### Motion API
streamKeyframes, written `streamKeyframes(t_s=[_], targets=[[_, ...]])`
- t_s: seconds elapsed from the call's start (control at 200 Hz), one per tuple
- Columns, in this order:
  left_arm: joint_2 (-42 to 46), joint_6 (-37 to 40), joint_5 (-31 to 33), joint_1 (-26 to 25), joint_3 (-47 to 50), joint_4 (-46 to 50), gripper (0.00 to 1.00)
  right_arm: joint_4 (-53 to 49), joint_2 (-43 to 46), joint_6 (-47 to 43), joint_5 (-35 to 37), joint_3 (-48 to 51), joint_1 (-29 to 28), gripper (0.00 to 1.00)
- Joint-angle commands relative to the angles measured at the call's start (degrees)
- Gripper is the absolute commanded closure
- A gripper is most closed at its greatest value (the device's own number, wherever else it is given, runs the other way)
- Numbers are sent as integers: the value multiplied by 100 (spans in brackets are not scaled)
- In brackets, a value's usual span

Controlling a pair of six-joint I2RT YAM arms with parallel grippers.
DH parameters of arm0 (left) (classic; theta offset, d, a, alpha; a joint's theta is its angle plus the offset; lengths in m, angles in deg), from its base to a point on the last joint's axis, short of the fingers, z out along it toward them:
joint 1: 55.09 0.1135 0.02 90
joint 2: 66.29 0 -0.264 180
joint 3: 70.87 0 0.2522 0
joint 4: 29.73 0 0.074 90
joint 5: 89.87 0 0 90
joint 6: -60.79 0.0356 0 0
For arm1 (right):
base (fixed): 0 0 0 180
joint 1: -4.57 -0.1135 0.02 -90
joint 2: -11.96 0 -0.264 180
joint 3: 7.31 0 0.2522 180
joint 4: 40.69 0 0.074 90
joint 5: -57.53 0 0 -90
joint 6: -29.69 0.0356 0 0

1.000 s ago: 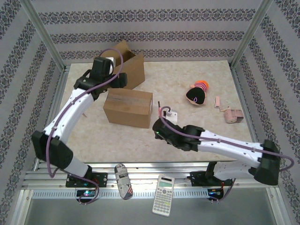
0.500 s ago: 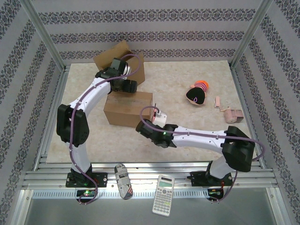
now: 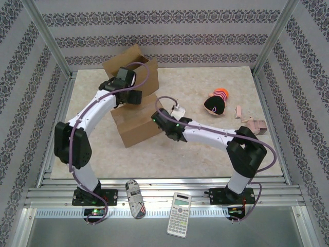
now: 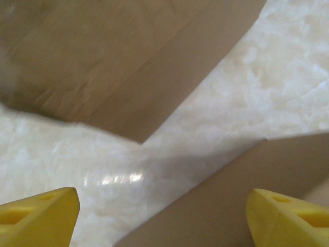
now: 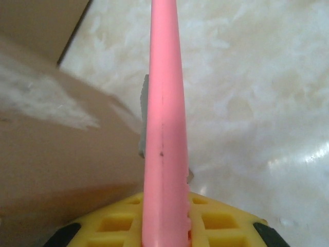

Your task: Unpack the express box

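Observation:
The express box (image 3: 138, 125), a shut brown carton, lies skewed in the middle of the table. My left gripper (image 3: 131, 99) hangs open over its far edge; its yellow fingertips (image 4: 38, 216) stand wide apart with only the carton's top (image 4: 231, 200) and bare table between them. My right gripper (image 3: 174, 111) is at the carton's right end, shut on a pink box cutter (image 5: 164, 118) that points away from the fingers (image 5: 113, 224). The cutter's grey blade sits close to the carton's side (image 5: 51, 154); I cannot tell whether it touches.
An open empty carton (image 3: 134, 69) stands behind the left gripper, its wall (image 4: 103, 62) close by. A plush toy (image 3: 216, 102), a small pink piece (image 3: 238, 111) and a pink object (image 3: 255, 126) lie at the right. A calculator (image 3: 180, 213) and a patterned case (image 3: 135, 198) rest on the front rail.
The shut carton has swung round, its right end now further back. My right arm has moved up with the cutter to that end. The left gripper has come down toward the carton.

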Motion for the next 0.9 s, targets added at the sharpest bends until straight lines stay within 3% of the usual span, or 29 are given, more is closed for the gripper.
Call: streamKeyframes(t_s=[0.0, 0.21, 0.465, 0.6, 0.894], targets=[[412, -272, -270, -216, 508, 968, 15, 597, -270, -599, -525, -593, 343, 100], [1242, -787, -357, -418, 1345, 1080, 14, 352, -1000, -1406, -1725, -1771, 868, 100], [1865, -1373, -296, -751, 1993, 1204, 13, -49, -1981, -2097, -3101, -3241, 1115, 100], [2019, -1600, -323, -861, 2190, 1174, 12, -243, -2318, -2209, -3319, -3663, 1145, 100], [2104, -1612, -270, -888, 1942, 1244, 10, -173, -2531, -2124, -3259, -3598, 1387, 100]])
